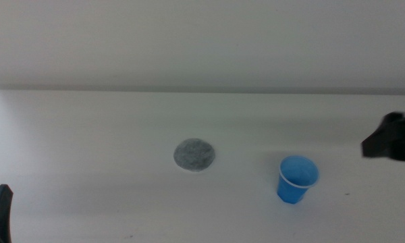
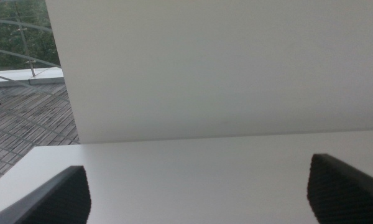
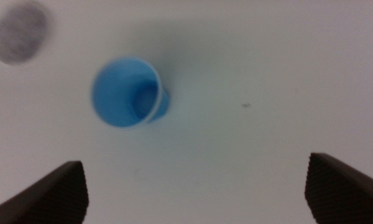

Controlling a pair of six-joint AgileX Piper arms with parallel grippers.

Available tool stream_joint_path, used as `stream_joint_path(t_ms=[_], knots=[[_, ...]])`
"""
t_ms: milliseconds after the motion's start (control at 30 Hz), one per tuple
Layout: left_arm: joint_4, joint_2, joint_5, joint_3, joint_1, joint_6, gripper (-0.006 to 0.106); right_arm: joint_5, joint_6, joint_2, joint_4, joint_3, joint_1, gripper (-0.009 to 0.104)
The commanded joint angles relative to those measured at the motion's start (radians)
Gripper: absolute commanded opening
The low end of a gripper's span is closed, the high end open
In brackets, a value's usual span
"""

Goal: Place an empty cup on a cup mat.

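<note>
one cup (image 3: 125, 92) interior only from above wide-open, empty right end effector (image 3: 196, 193), cup mat (image 1: 194, 154) apart

Upright blue cup (image 1: 297, 179) stands apart, right of flat grey cup mat (image 1: 194, 154).

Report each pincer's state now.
Left pincer: open, empty, waiting at the table's near-left edge.
Right pincer: open, empty, to the right of the cup.
</note>
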Motion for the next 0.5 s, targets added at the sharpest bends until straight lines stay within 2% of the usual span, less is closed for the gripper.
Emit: stream_joint_path(t_ms=[0,100,233,467], knots=[[0.000,-0.040,-0.012,0.041,-0.008,0.000,0.094,-0.006,0.045,0.079,-0.061,-0.009,0.033,0.093],[0.000,-0.040,-0.012,0.041,-0.008,0.000,0.094,-0.008,0.097,0.175,-0.108,-0.028,0.087,0.093],[0.000,-0.040,-0.012,0.041,-0.008,0.000,0.094,-0.050,0.139,0.293,-0.088,-0.070,0.138,0.093],[0.000,-0.040,-0.012,0.041,-0.008,0.000,0.094,-0.140,0.191,0.427,-0.093,-0.082,0.140,0.088]])
